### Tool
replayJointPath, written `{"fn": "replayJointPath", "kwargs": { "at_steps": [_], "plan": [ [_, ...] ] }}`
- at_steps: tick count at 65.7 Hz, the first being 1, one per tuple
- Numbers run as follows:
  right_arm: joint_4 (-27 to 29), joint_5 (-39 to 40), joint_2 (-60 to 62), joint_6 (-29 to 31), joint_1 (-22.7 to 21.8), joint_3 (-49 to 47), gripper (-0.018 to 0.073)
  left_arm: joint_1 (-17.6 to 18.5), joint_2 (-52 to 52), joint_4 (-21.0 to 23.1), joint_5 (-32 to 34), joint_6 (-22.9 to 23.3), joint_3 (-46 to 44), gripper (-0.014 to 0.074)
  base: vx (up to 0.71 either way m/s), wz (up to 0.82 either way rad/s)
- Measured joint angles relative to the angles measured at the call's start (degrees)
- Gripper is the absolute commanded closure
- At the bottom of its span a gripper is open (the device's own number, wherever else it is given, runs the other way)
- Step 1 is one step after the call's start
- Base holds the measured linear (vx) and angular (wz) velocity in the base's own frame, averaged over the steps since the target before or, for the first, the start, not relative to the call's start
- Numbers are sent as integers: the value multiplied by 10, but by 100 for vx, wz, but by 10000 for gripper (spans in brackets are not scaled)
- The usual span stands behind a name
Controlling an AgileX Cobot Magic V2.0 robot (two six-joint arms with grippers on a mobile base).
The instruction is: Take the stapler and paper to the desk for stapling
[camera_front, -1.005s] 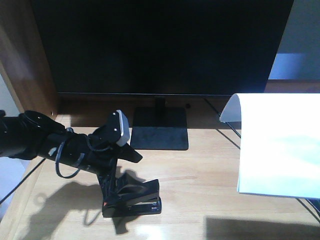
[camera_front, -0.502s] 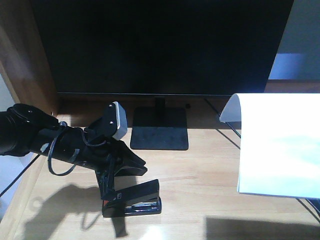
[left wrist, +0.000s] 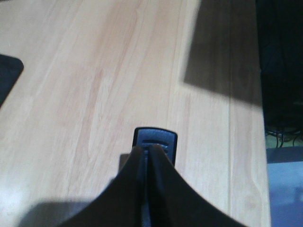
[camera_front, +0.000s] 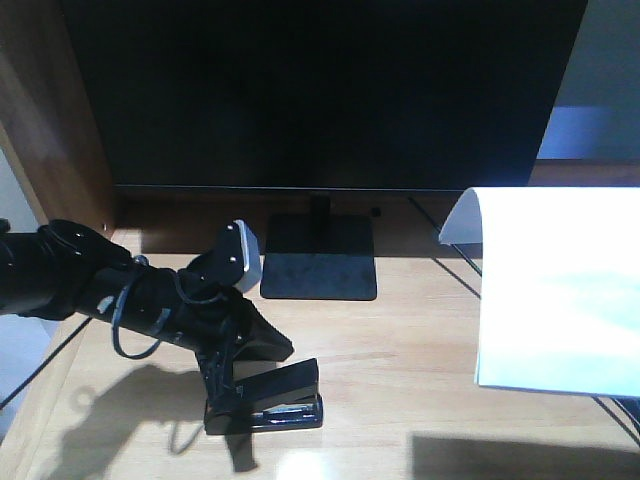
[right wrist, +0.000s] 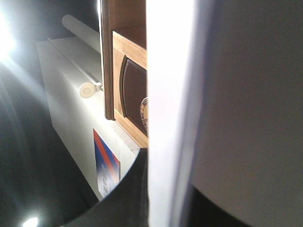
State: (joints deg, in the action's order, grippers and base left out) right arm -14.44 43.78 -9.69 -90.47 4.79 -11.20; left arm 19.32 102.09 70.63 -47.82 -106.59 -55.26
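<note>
Above the right of the wooden desk (camera_front: 400,350), the paper (camera_front: 560,290) is held aloft, clamped between the right fingers (right wrist: 127,201); at near left, the stapler (camera_front: 275,398) is rested on the desk, beneath the closed left fingers (left wrist: 123,194).

1. Front view: hard light from above. Dark, sharp-edged shadows lay on the desk (camera_front: 420,370), with a glare patch near the bottom edge.
2. Paper (camera_front: 560,300) was blown out to near white. Monitor (camera_front: 320,90) was crushed to flat black, and the stapler (camera_front: 265,400) was a dark blob.
3. Left wrist view: the desk was bright at left, with a hard shadow block upper right. The left pincer (left wrist: 147,153) was a soft, dark silhouette.
4. Right wrist view: the paper was an overexposed, blurred strip. Flare sat top left and the surroundings were dim.
</note>
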Motion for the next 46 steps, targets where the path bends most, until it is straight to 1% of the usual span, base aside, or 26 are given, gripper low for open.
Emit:
{"fn": "replayJointPath", "kwargs": {
  "at_steps": [16, 46],
  "plan": [
    [0, 0, 0, 0, 0, 0, 561, 4, 37, 0, 7, 0, 0, 603, 0, 0],
    [0, 0, 0, 0, 0, 0, 561, 4, 40, 0, 8, 0, 0, 603, 0, 0]
  ]
}}
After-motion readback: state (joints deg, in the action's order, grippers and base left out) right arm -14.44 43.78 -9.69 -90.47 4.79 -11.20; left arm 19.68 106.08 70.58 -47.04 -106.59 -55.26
